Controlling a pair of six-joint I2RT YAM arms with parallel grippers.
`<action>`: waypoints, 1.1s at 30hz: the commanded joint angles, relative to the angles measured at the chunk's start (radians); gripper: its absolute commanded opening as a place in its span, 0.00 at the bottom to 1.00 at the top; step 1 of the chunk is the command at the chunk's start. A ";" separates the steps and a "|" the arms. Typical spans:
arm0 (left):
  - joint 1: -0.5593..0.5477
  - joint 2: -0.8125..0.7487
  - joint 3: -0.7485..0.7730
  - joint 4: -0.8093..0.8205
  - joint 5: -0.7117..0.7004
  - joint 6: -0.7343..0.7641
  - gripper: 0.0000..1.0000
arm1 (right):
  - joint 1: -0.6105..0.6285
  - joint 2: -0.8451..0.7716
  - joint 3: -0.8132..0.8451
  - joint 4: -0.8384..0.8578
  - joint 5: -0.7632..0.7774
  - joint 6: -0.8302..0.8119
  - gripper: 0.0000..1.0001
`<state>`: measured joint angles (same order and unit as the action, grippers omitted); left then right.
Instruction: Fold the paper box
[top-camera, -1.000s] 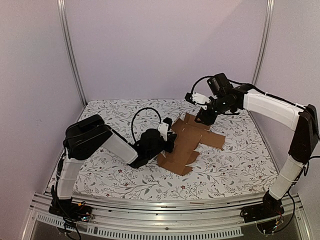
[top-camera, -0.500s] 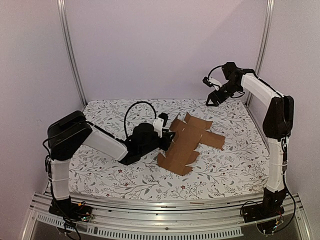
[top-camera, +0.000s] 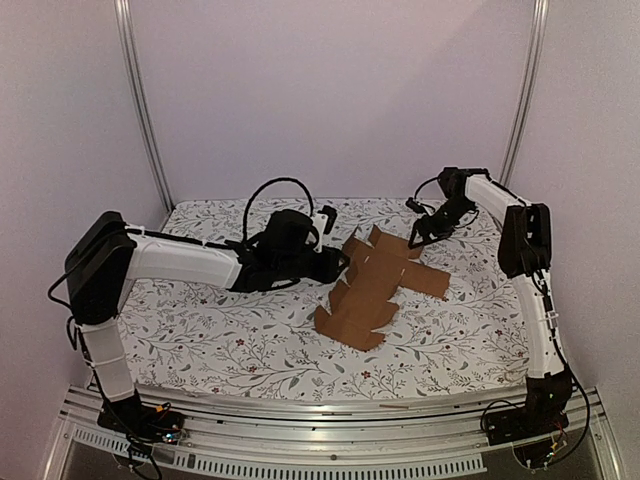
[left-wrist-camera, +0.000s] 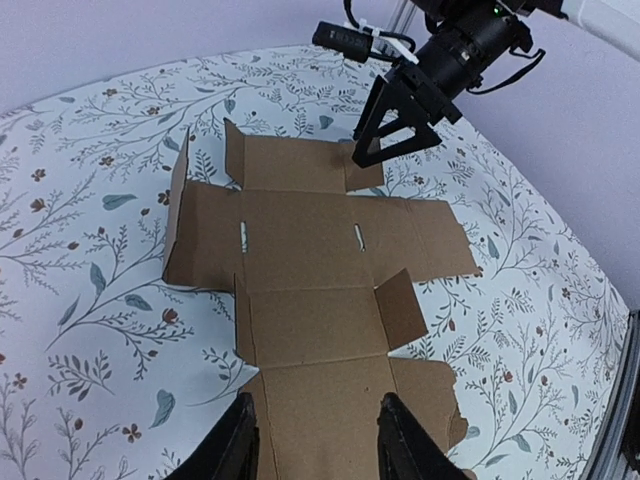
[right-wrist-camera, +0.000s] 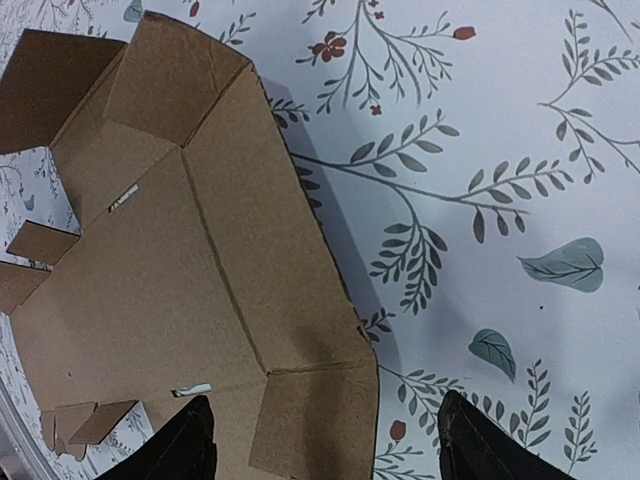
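- Left claw (left-wrist-camera: 318, 405) stood open, its fingers (left-wrist-camera: 240, 445) spread above the near panel of the box (left-wrist-camera: 310, 260); it gripped nothing.
- Right claw (right-wrist-camera: 325, 415) stood wide open. In the right wrist view both of its fingers sat above the box and cloth, and nothing was held between them.
- In the left wrist view the right claw pointed down at the far flap of the box. Whether its tips touched that flap could not be determined.
- The box lay unfolded as a brown cut-out on the worktop (top-camera: 200, 330), right of centre in the top view, between the two claws.
- In the top view the left claw sat just beside the left edge of the box, and the right claw sat at its far right corner.
- Two short slots (left-wrist-camera: 243, 232) showed in the middle panel.
- A small tab (left-wrist-camera: 402, 310) stood tilted up at the right of the near panels. Most other panels lay flat.
- In the right wrist view a shadow ran under the box edge nearest the claw.
- The worktop carried a white cloth (right-wrist-camera: 520, 150) printed with leaves and small flowers.
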<state>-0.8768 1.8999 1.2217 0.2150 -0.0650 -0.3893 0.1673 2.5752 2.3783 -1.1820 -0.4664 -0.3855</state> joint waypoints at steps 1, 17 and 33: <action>-0.013 -0.065 -0.081 -0.072 0.033 -0.042 0.40 | -0.008 0.063 0.085 0.009 -0.090 0.056 0.76; -0.050 -0.185 -0.157 -0.103 0.030 -0.064 0.40 | -0.017 0.154 0.174 -0.009 -0.147 0.221 0.69; -0.074 -0.258 -0.249 -0.083 0.000 -0.078 0.40 | 0.001 0.141 0.167 0.018 -0.304 0.240 0.25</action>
<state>-0.9314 1.6928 0.9977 0.1360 -0.0425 -0.4587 0.1570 2.7148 2.5343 -1.1755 -0.7265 -0.1555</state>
